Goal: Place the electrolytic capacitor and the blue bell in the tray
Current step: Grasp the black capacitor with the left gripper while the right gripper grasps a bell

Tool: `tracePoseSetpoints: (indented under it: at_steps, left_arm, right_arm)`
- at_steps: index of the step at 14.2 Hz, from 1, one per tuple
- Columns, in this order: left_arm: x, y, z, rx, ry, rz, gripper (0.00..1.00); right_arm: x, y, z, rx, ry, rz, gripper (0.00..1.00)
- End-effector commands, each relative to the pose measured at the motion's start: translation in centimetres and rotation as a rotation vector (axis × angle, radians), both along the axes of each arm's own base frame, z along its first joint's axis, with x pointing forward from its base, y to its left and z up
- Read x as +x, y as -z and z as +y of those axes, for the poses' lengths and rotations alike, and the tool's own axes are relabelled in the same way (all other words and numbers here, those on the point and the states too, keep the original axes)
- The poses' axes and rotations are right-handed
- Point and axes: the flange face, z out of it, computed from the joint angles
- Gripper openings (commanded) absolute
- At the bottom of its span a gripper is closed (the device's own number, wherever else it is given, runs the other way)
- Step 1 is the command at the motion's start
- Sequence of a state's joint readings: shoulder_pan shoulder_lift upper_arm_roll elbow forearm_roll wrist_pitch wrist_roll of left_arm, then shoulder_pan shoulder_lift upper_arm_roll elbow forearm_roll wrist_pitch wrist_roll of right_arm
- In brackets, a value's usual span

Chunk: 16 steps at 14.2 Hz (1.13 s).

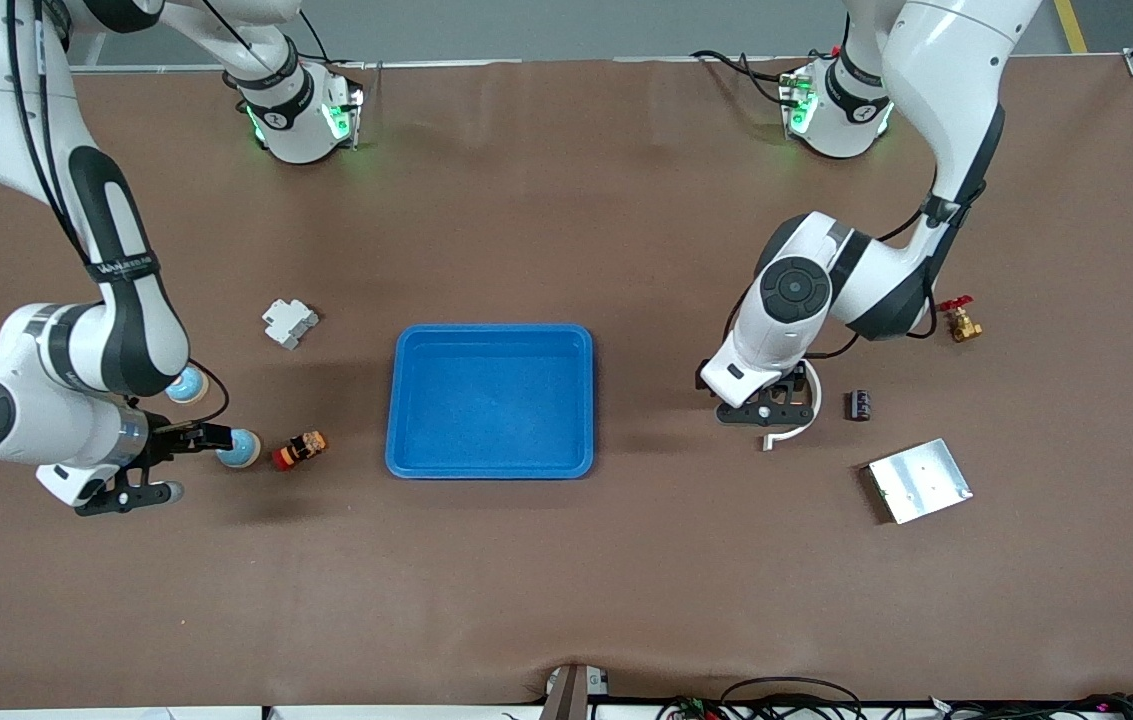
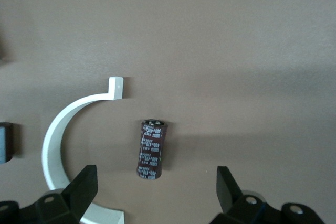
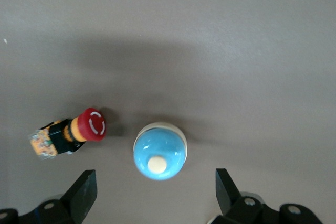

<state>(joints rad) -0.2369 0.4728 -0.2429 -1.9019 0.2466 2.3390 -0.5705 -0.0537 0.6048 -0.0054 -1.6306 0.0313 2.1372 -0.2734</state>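
Observation:
The bright-blue tray (image 1: 491, 400) lies mid-table and holds nothing. My left gripper (image 1: 771, 408) is open, well above the table over a white curved bracket (image 1: 798, 425). In the left wrist view (image 2: 156, 192) a dark electrolytic capacitor (image 2: 152, 149) lies flat just ahead of its open fingers (image 2: 84, 187). My right gripper (image 1: 171, 465) is open beside a blue bell (image 1: 239, 448). In the right wrist view (image 3: 156, 195) the bell (image 3: 160, 151) stands just ahead of the open fingers (image 3: 228, 187).
A second blue bell (image 1: 188, 385) sits by the right arm. A red emergency button (image 1: 299, 449) lies between bell and tray. A second dark cylinder (image 1: 859, 405), a silver plate (image 1: 919, 480) and a brass valve (image 1: 961, 322) lie toward the left arm's end. A grey part (image 1: 288, 322) lies farther back.

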Motion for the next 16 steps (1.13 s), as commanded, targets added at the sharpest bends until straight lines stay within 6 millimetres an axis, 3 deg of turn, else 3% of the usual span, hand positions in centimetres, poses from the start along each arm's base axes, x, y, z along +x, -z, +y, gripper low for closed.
tracePoseSetpoints:
  at_steps: [1,5,9,16]
  left_arm:
    - [0.0,1.7,0.2,-0.009,-0.001,-0.022,1.00]
    - [-0.3,4.7,1.0,0.006,0.038,-0.035,1.00]
    - [-0.5,6.8,1.6,-0.004,0.040,-0.030,1.00]
    - [-1.1,8.3,1.9,0.006,0.041,-0.005,1.00]
  right_arm:
    - [-0.1,1.4,-1.5,0.003,-0.086,-0.009,1.00]
    - [-1.3,4.3,-1.3,0.000,-0.073,-0.022,1.00]
    - [-1.3,4.9,1.7,-0.013,-0.025,-0.009,1.00]
    - [-1.8,7.2,0.8,-0.013,-0.007,0.005,1.00]
